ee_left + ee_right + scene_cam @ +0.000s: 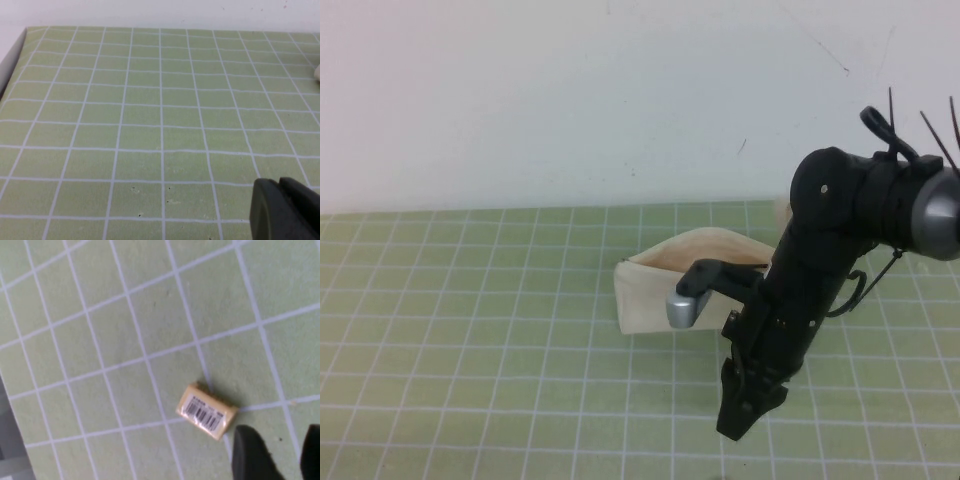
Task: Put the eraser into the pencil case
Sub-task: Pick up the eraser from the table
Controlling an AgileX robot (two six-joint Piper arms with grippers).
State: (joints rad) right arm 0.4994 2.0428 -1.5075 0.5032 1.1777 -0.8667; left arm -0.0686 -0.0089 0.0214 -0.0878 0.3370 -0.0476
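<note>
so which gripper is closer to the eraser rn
Right. The right gripper hangs just beside the eraser on the mat, fingers apart, not touching it. The left gripper sits over bare mat with no eraser in its view.

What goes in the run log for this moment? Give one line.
phase: approach | right gripper: open, above eraser on mat | left gripper: parked over mat | pencil case: eraser not inside

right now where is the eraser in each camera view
High view: the eraser is not visible; the right arm covers the mat in front of the pencil case.
Left wrist view: not in it; only bare mat and a tip of the left gripper.
Right wrist view: the eraser lies flat on the mat, barcode label up, just clear of the open right gripper.
Shared landmark: the green grid mat.
</note>
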